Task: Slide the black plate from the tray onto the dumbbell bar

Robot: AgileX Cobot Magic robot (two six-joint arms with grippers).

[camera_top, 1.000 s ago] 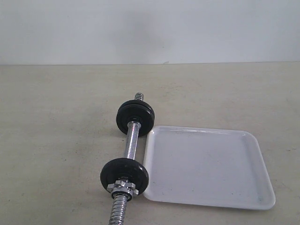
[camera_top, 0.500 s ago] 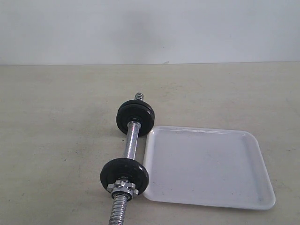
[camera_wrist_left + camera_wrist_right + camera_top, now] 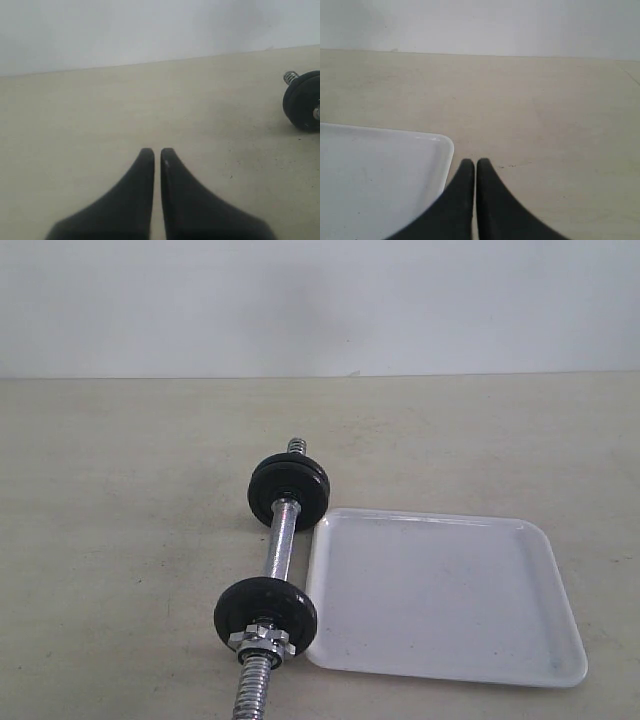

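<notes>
The chrome dumbbell bar [image 3: 282, 540] lies on the beige table, left of the white tray [image 3: 440, 590]. One black plate [image 3: 265, 608] sits on the bar's near part behind a silver nut [image 3: 260, 642]. Another black plate [image 3: 288, 490] sits at its far end and also shows in the left wrist view [image 3: 302, 102]. Nothing lies in the tray. Neither arm appears in the exterior view. My left gripper [image 3: 154, 152] hovers shut over bare table, holding nothing. My right gripper [image 3: 474, 162] is shut and empty beside the tray's corner [image 3: 442, 145].
The bar's threaded near end [image 3: 250, 690] runs off the bottom of the exterior view. A white wall [image 3: 320, 300] rises behind the table's far edge.
</notes>
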